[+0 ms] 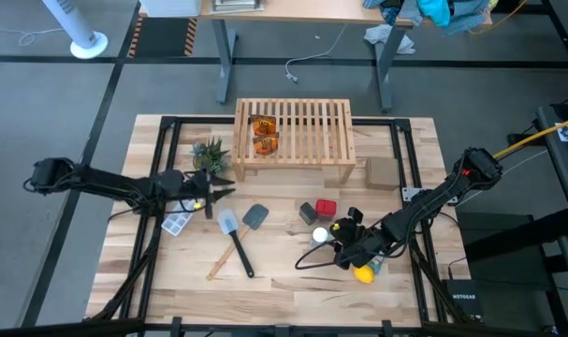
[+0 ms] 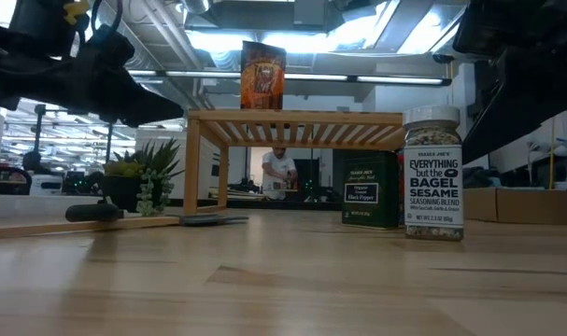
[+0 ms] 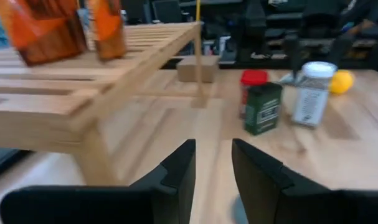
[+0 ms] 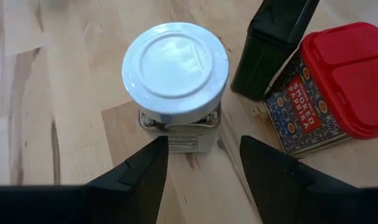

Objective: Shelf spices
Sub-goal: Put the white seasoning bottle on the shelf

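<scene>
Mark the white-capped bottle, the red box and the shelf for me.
white-capped bottle (image 4: 175, 65), right wrist view, middle of its cap
red box (image 4: 344, 78), right wrist view, its red lid
shelf (image 1: 307, 126), high view, slatted top

Shelf (image 1: 294, 131): low, light wooden rack with a slatted top on side legs, standing at the far middle of the bench. Two amber-orange clear packets (image 1: 264, 135) stand upright side by side on its left part. Clear white-capped bottle (image 4: 175, 87), black box (image 4: 274, 46) and red box (image 4: 329, 90) stand upright close together on the bench, in front of the shelf's right end; the bottle's label reads "Everything but the Bagel Sesame".
</scene>
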Controlling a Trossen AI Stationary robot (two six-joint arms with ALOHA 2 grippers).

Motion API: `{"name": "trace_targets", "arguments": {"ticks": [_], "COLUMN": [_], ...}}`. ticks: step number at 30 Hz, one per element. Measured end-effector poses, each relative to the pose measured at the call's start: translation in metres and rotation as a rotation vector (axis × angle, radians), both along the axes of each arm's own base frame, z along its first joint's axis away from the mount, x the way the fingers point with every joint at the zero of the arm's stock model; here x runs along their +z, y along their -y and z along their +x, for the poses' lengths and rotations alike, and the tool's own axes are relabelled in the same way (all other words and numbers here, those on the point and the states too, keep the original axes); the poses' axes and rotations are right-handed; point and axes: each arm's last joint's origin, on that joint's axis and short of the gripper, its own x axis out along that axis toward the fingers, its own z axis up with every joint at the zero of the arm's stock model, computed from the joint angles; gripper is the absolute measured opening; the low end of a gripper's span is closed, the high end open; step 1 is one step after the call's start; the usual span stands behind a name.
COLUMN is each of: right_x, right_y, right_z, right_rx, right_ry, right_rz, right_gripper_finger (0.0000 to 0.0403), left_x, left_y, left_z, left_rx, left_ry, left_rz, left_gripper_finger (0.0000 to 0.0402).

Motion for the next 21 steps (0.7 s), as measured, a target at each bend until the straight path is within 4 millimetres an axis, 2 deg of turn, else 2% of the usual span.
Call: {"name": "trace_targets", "arguments": {"ticks": [4,11,15,21], "right_x": [0.0,0.0,0.0,0.002], "right_y": [0.0,0.0,0.0,-0.001], "right_z": [0.0,0.0,0.0,0.002], "right_rx": [0.0,0.0,0.001,0.027], "right_ry": [0.001,0.001,0.004,0.021], "right_rz": [0.001,0.0,-0.001,-0.034], "right_gripper_finger": [0.0207,0.0207,0.0207,0.0207], "left_x": [0.001,0.001,0.002,0.002], "left_y": [-0.011,-0.028,-0.032,-0.034], "left_z": [-0.002,-0.006,-0.008,-0.008], "left_rx": [0.025,-0.07,-0.128,-0.118], "left_ry": [-0.005,0.001,0.003,0.002], "left_rz": [0.053,0.05,0.067,0.067], "left_gripper_finger": [0.0098,0.0098,0.0098,0.0098]}}
